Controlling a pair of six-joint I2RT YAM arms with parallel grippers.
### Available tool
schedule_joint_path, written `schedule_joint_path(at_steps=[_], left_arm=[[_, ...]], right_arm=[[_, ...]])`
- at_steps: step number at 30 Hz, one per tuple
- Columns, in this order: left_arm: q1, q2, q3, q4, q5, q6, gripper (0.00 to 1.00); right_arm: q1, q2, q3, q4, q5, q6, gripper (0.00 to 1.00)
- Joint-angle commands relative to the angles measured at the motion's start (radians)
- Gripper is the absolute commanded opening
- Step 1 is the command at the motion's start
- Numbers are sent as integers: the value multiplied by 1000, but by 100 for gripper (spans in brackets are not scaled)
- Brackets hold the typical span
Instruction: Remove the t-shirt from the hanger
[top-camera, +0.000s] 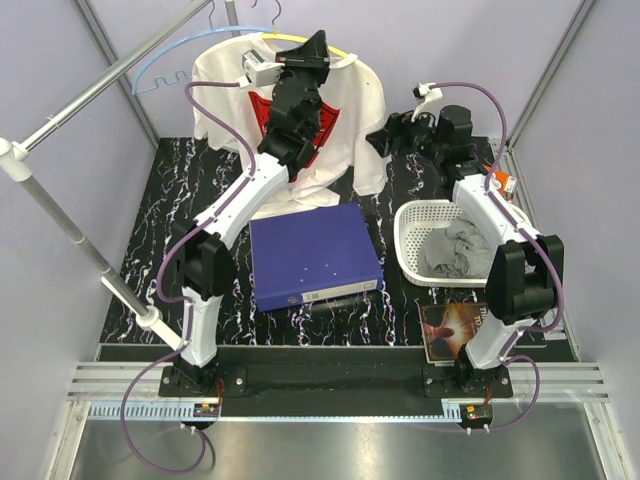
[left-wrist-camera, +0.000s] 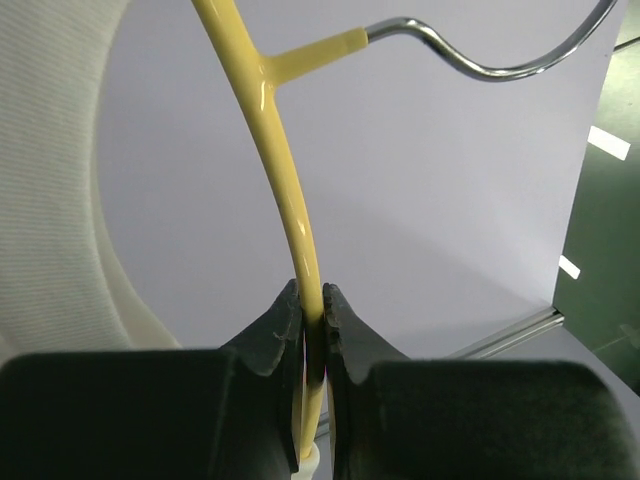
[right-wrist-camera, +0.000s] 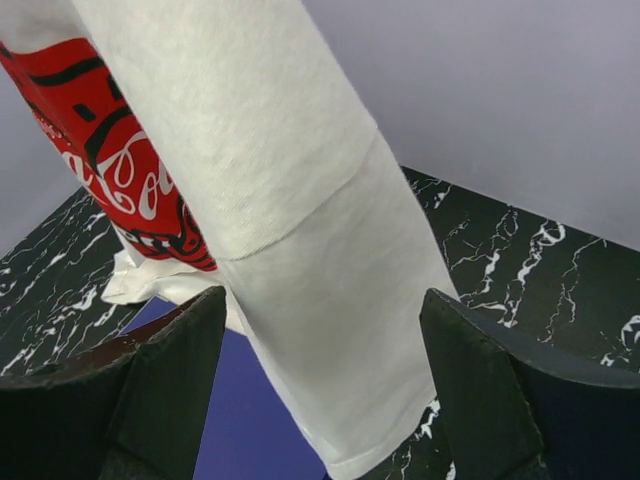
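Note:
A white t-shirt (top-camera: 345, 110) with a red print hangs on a yellow hanger (top-camera: 340, 50) at the back of the table. My left gripper (top-camera: 312, 52) is shut on the hanger's yellow bar (left-wrist-camera: 285, 170) to the right of its metal hook (left-wrist-camera: 470, 55); white shirt fabric (left-wrist-camera: 50, 180) fills the left of that view. My right gripper (top-camera: 385, 135) is open beside the shirt's right sleeve. In the right wrist view the sleeve (right-wrist-camera: 300, 250) hangs between the wide-apart fingers (right-wrist-camera: 470, 360), with a gap only on the left of it and my gripper (right-wrist-camera: 325, 310) holding nothing.
A blue binder (top-camera: 315, 255) lies mid-table under the shirt's hem. A white basket (top-camera: 412, 255) holding grey cloth (top-camera: 455, 250) stands at the right, with a book (top-camera: 455, 328) in front of it. A blue hanger (top-camera: 165, 60) hangs on the metal rail (top-camera: 110, 70) at the back left.

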Motion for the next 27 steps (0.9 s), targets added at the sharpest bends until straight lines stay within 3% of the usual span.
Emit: schedule_joint_path(at_steps=[1,7,10,11,13,17,19,22,27], left_arm=[[21,14,30,243,119,-33,0],[25,-5,-76,423,199,50,0],[29,-15,-121,481,240,60,0],[29,-15,-127,490,249,61,0],[29,-14,-127,490,249,56,0],[35,3,-72,463,239,61,0],[35,6,-44,461,236,73,0],[35,9,-24,454,226,79,0],[36,-6,-44,467,186,82,0]], right_arm=[[-3,17,59,52,-63,27,84],[-3,61,101,70,-129,82,67],[-1,89,132,92,-153,135,49],[-1,95,138,90,-144,142,30],[-1,107,160,63,-91,148,17],[-1,109,157,57,-66,141,14],[-1,106,143,49,-45,144,0],[-3,81,100,50,35,147,0],[-4,-26,-72,96,400,217,0]])
